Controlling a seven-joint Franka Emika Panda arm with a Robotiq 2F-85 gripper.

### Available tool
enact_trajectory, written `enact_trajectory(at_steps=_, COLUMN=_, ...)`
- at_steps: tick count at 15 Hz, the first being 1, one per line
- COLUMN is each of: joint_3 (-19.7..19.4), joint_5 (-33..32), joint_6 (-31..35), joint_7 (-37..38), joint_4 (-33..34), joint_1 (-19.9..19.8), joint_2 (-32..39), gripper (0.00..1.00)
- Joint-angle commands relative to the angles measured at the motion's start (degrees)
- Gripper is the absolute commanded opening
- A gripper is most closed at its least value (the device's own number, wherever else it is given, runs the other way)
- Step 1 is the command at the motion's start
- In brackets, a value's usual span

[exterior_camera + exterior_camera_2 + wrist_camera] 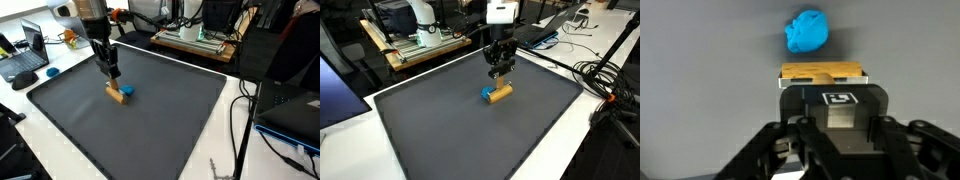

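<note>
A small wooden roller point(119, 95) point(501, 93) hangs from my gripper above the dark grey mat point(170, 120) point(470, 130). A crumpled blue lump point(128, 90) point(487, 96) lies on the mat, apart from the roller. My gripper point(113, 78) point(499, 76) comes straight down onto the roller's handle and is shut on it, with the roller held up clear of the mat. In the wrist view the roller point(820, 72) shows as a tan strip just past the black fingertips of the gripper point(825, 88). The blue lump point(807, 32) sits beyond it. The gripper's body fills the lower part of the view there.
The mat covers a white table point(235, 150) point(580, 115). A laptop point(25, 55) and cables lie off one side. A wooden board with electronics point(195, 42) point(420, 45) stands behind the mat. Black cables point(605, 80) and a tripod leg run by another edge.
</note>
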Motion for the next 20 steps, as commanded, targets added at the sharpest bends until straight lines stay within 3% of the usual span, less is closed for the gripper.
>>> enact_trajectory(at_steps=1, joint_3=-0.35, joint_5=0.23, joint_6=-3.19, joint_7=-0.14, joint_4=-3.3, joint_1=0.51, joint_2=-4.88, gripper=0.21)
enact_trajectory(at_steps=20, joint_3=-0.33, joint_5=-0.93, joint_6=-9.35, joint_7=-1.16, joint_4=-2.49, joint_1=0.73, joint_2=-1.06, gripper=0.21)
